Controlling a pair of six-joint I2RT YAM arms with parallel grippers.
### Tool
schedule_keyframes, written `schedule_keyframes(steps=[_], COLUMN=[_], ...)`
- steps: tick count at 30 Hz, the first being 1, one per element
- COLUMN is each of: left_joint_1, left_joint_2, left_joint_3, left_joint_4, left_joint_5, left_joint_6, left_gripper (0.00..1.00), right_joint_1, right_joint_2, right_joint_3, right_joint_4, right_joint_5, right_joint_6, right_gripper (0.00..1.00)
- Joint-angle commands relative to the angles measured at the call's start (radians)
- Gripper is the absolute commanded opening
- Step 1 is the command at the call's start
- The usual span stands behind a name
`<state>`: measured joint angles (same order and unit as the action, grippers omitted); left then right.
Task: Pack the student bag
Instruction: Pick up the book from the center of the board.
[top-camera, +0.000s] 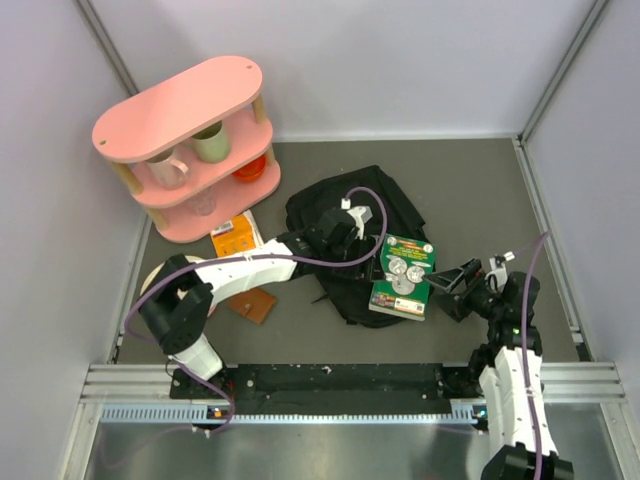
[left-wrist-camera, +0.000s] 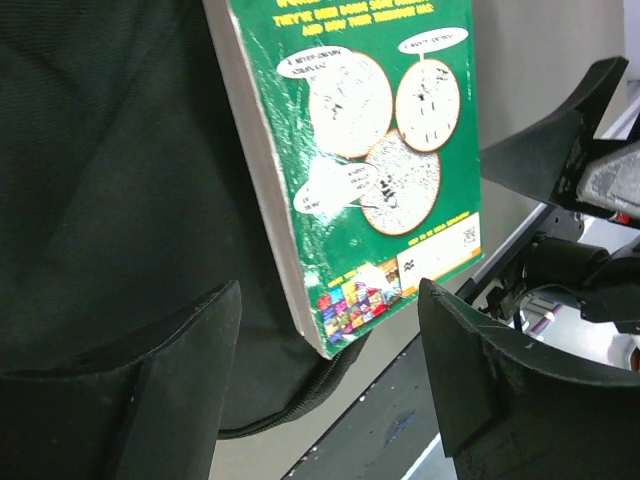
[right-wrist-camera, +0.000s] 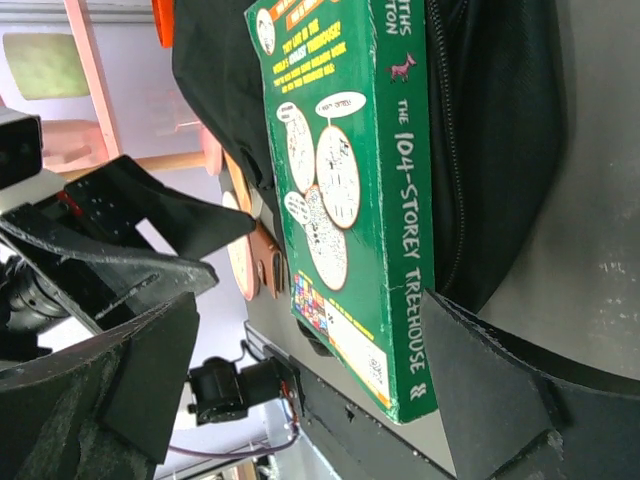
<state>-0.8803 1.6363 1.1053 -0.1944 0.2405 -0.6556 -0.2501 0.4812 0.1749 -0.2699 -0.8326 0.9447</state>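
the left gripper (left-wrist-camera: 325, 390) hangs over the student bag (top-camera: 405, 210) with its jaws wide apart and nothing clamped; the lower corner of the green book (left-wrist-camera: 370, 150), "the 104-storey treehouse", shows in the gap. the black bag lies mid-frame in the top view, the book on its lower right edge, one corner past the fabric. the right gripper (top-camera: 452, 280), jaws apart and empty, sits just right of the book. bare grey table (top-camera: 480, 190) spreads upper right; a pink shelf (top-camera: 190, 140) crowds the upper left
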Motion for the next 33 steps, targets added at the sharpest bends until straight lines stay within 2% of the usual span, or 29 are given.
schedule_keyframes(steps=[1, 5, 13, 26, 29, 33], left_joint_1=[0.038, 0.044, 0.043, -0.046, -0.049, -0.049], left_joint_2=[-0.003, 0.02, 0.146, 0.195, 0.192, 0.191], left_joint_3=[0.005, 0.005, 0.044, 0.103, 0.102, 0.103], left_joint_4=[0.004, 0.056, 0.15, 0.239, 0.237, 0.224], left_joint_5=[0.016, 0.08, 0.227, 0.355, 0.342, 0.336], left_joint_6=[0.051, 0.047, -0.001, -0.021, -0.021, -0.012], left_gripper=[0.75, 0.76, 0.75, 0.7, 0.69, 0.68], right_joint_1=[0.012, 0.014, 0.043, 0.054, 0.054, 0.054], right_joint_2=[-0.047, -0.021, 0.135, 0.08, 0.076, 0.039], right_joint_3=[-0.028, -0.026, 0.014, -0.005, 0.003, 0.006], right_joint_4=[-0.005, -0.009, -0.005, -0.049, -0.064, -0.066], right_joint_5=[-0.017, 0.003, 0.027, 0.015, 0.02, 0.027], right_joint_6=[0.025, -0.006, -0.095, -0.086, -0.081, -0.063], right_gripper=[0.9, 0.9, 0.9, 0.86, 0.82, 0.55])
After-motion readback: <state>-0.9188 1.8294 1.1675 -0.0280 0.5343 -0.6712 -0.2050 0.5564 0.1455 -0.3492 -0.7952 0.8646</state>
